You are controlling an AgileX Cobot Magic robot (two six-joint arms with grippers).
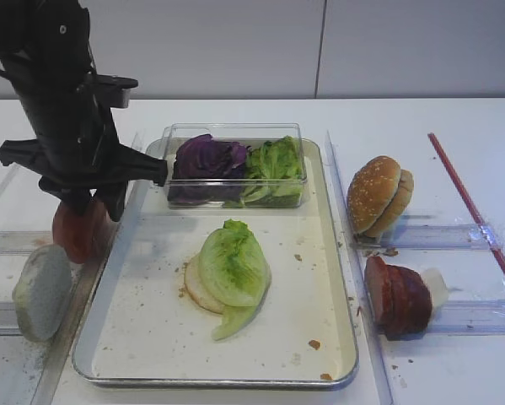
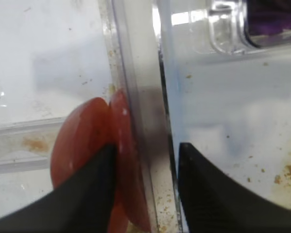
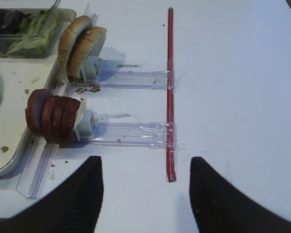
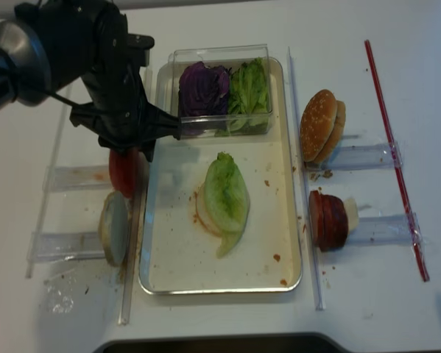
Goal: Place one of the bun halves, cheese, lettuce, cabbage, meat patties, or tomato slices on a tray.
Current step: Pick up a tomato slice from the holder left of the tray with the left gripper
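Progress: tray [image 1: 336, 278] already carries a bun half [image 1: 195, 289] with a lettuce [image 1: 233, 266] leaf on top, mid-tray; clear box [image 1: 235, 135] of cabbage [image 1: 208, 159] and more greens sits at its far end.
Step in hand: judged to be the pick of a tomato slice; nothing red on the tray yet.
Left to do: lift a slice, carry it right over the tray rim, set it down.
Tomato slices [image 1: 79, 229]: standing on edge in a clear holder on the bench [image 1: 454, 126], just left of the tray's left rim, toward the far end.
Left gripper [image 2: 146, 167]: lowered over the slices. Jaws part-spread, not pressed together. Left finger lies against the face of the slices; right finger is over the tray rim, clear of them. No pinch made yet.
Right gripper [image 3: 145, 187]: spread, holding nothing, hovering over the bench right of the tray, near the red straw [image 3: 170, 92].
Unused stock: bun halves [image 1: 378, 196] far right, meat patties [image 1: 397, 297] near right, grey disc [image 1: 41, 291] near left.
Risk: right finger may catch the rim as the jaws come together.
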